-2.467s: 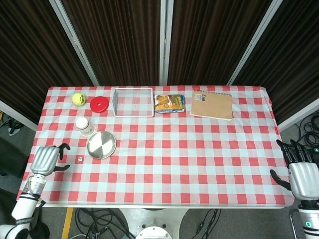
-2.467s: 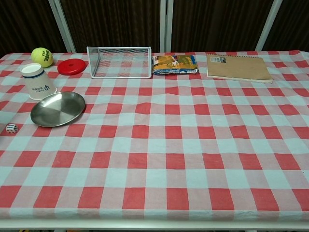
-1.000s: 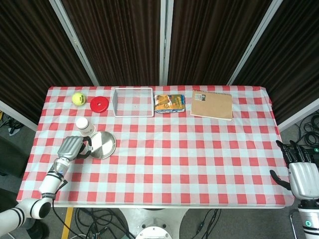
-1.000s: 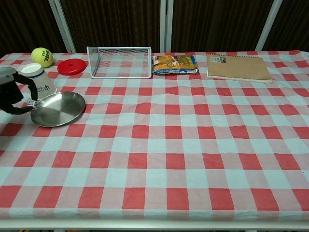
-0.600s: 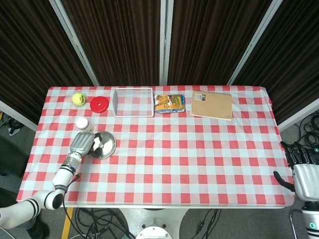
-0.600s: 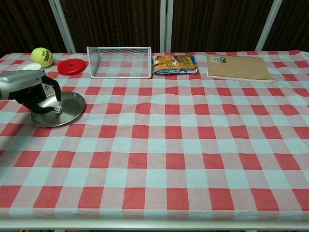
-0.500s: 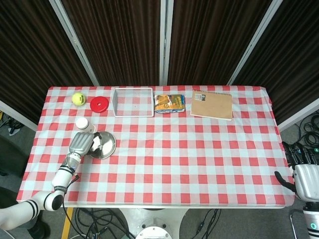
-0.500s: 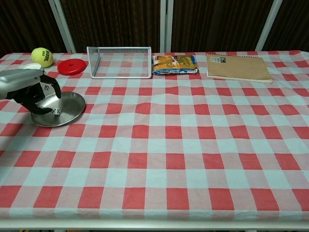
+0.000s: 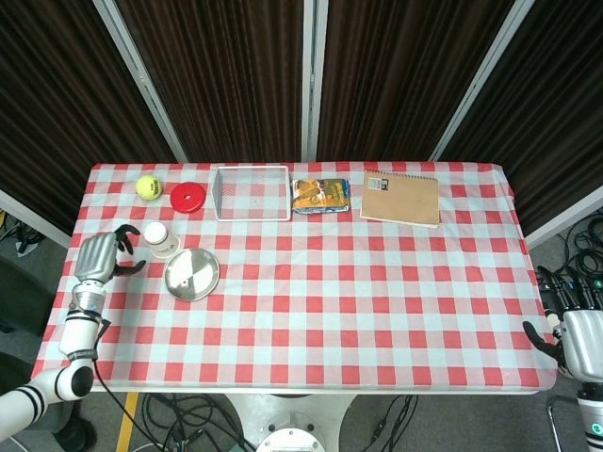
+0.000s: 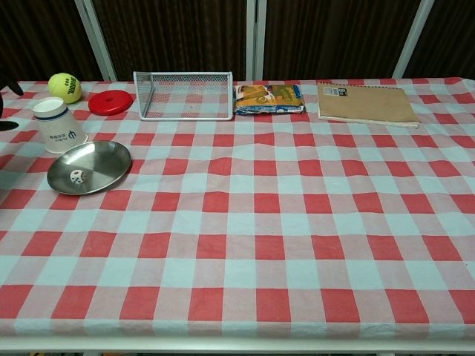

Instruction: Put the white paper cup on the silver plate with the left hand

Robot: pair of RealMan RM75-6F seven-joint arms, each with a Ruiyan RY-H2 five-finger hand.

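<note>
One cup [image 10: 57, 124] is my target, standing upside down on the cloth just behind the plate [image 10: 107, 160] and apart from it, so nothing of the job is done yet. I have my left hand [image 9: 97, 257] just to the cup's left, fingers [image 9: 122, 232] spread and curved toward it, holding nothing; I judge that opening suits wrapping the cup's side, since its mouth faces the table and gives me no rim to pinch. One plate lies near the table's [image 10: 297, 245] left edge with one small die [image 10: 76, 176] resting in its bowl, which leaves me less room to set the cup down and could tip it if the cup lands on the die. My right hand [image 9: 577, 331] waits at the far right corner, off the table, fingers upright and apart, holding nothing, well clear of the work. Along the back I count one ball [image 10: 64, 87], one red disc [image 10: 110, 101], one wire tray [image 10: 183, 95], one snack pack [image 10: 269, 99] and one notebook [image 10: 364, 103], none in my path.
</note>
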